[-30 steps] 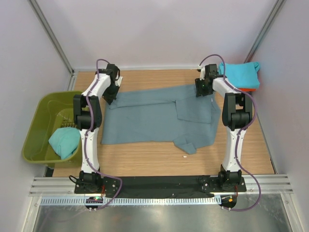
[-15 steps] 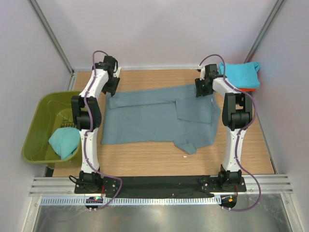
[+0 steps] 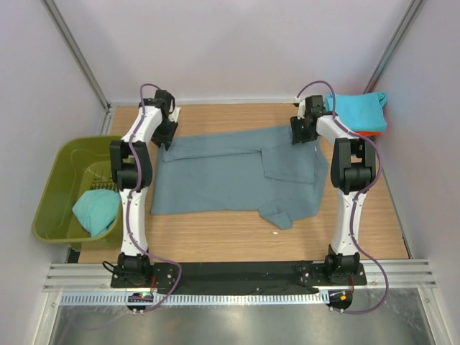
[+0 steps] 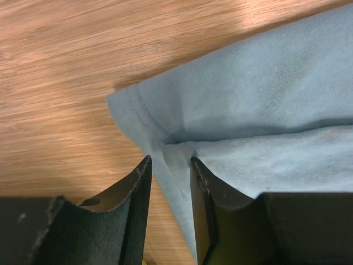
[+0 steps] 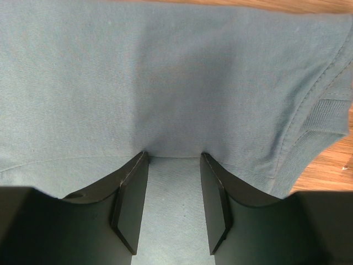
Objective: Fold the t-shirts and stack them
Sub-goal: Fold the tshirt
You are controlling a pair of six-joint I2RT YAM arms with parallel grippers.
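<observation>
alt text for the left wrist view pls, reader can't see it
Close-up from the left wrist: the left gripper has its two dark fingers either side of a hemmed corner of the blue-grey t-shirt, cloth bunched between them. The shirt spreads right across the wooden table.

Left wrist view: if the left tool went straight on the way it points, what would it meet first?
Probably the blue-grey t-shirt: its hemmed corner lies directly ahead of the left tool, already between the fingers. Beyond it is bare wooden table.

Olive tub (image 3: 54, 188) bounds left; folded turquoise stack (image 3: 357, 110) blocks far-right corner.
</observation>
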